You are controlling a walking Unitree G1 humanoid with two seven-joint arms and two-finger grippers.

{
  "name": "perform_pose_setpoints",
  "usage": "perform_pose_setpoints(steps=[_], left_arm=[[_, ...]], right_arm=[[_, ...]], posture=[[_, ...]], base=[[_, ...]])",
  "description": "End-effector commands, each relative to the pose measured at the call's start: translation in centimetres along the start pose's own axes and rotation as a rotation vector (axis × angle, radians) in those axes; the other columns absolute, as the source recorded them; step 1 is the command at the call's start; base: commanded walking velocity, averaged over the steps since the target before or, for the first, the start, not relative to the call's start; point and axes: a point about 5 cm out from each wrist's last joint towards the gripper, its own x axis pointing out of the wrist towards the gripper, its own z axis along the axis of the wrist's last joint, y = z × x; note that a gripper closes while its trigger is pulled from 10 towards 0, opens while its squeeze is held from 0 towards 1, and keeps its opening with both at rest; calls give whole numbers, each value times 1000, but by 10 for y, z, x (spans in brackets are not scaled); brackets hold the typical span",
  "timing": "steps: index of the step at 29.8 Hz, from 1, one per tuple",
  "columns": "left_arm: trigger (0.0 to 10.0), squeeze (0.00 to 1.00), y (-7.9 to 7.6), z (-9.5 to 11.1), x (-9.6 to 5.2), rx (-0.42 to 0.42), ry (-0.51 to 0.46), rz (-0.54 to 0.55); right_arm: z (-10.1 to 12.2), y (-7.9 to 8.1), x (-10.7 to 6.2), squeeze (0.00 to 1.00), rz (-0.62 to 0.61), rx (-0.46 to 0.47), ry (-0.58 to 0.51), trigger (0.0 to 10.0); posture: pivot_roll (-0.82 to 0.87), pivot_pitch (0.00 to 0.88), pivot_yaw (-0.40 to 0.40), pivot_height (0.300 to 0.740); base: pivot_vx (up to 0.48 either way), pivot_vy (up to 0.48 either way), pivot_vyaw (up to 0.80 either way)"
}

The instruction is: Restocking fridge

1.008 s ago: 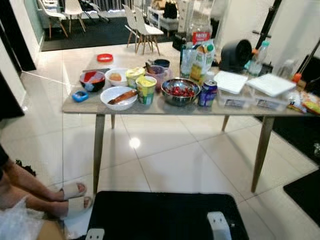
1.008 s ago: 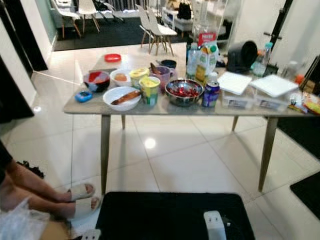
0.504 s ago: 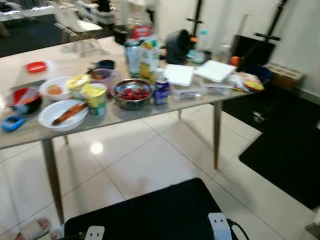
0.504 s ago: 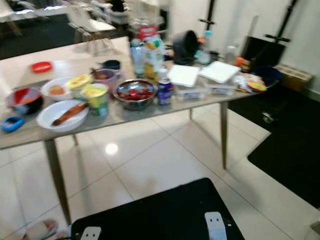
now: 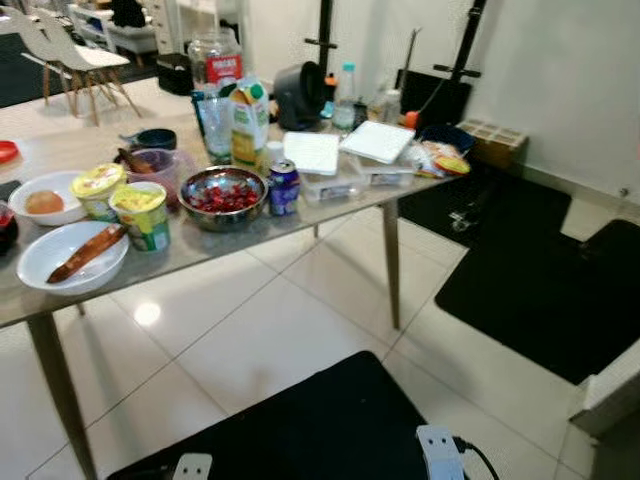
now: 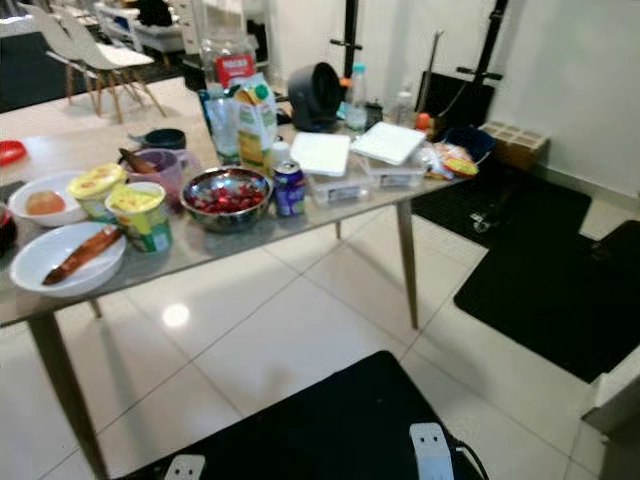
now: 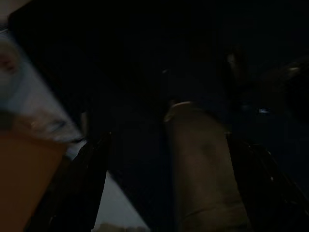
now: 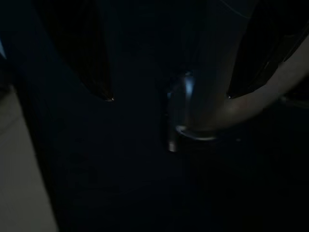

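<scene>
We see the table [image 5: 330,210] ahead and to our left, carrying the restocking items: a metal bowl [image 5: 222,196] of red fruit, a soda can [image 5: 284,187] just beside it, a juice carton [image 5: 249,122] behind, two yellow-lidded cups [image 5: 140,214] and a white plate [image 5: 72,258] holding a sausage. All lie well apart from both grippers. The left gripper [image 7: 164,183] and right gripper [image 8: 169,92] hang in shade, fingers spread, holding nothing. Compared with one second ago, our camera has swung right: the table sits further left and black floor mats [image 5: 540,290] have entered.
</scene>
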Motion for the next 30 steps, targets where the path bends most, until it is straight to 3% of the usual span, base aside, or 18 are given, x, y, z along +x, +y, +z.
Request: perform_pose_setpoints(steps=[1,9,30], left_arm=[[10000,0,2,-4,-1,10,14,6],[10000,0,1,-7,-1,16,21,5],[10000,0,1,-7,-1,22,23,5]], right_arm=[[-2,-1,0,0,-2,2,10,10000],[-4,0,0,0,-3,9,13,10000],[-2,0,0,0,0,11,7,10000]], posture=[[-20,0,6,740],[-19,0,7,740],[-20,0,9,740]], base=[[0,0,0],[0,0,-671],[0,0,0]])
